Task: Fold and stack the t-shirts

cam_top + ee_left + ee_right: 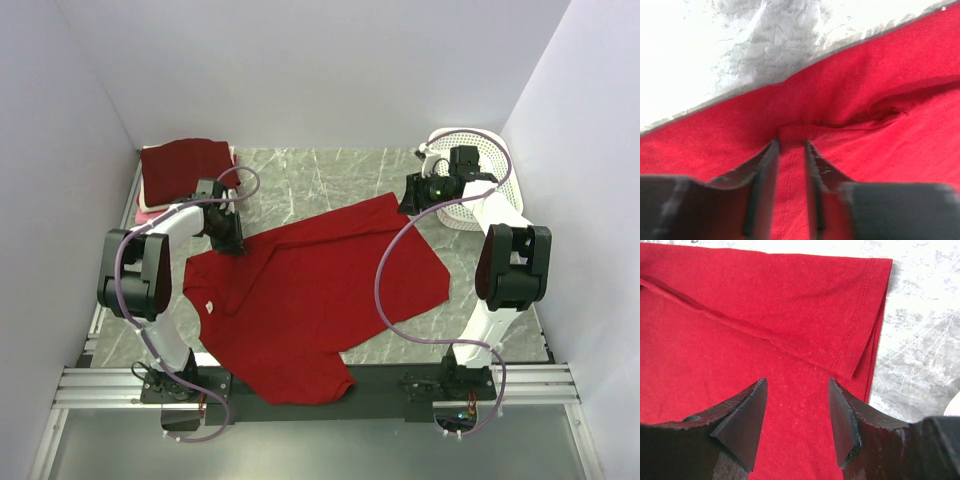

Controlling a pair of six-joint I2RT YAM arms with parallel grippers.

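A bright red t-shirt (310, 290) lies spread on the marble table, its small white neck label (211, 305) at the left. My left gripper (228, 240) is down on the shirt's far left edge. In the left wrist view its jaws (791, 145) stand narrow, with a raised ridge of red cloth (792, 131) pinched between the tips. My right gripper (412, 200) hovers over the shirt's far right corner. It is open (797, 385), nothing between its fingers, above flat red cloth near a stitched hem (855, 325). A folded dark maroon t-shirt (185, 165) tops a pink and white pile (148, 211) at the back left.
A white perforated basket (470, 175) stands at the back right, just behind my right arm. Bare marble (320, 175) shows between the pile and the basket. White walls close in the table on three sides.
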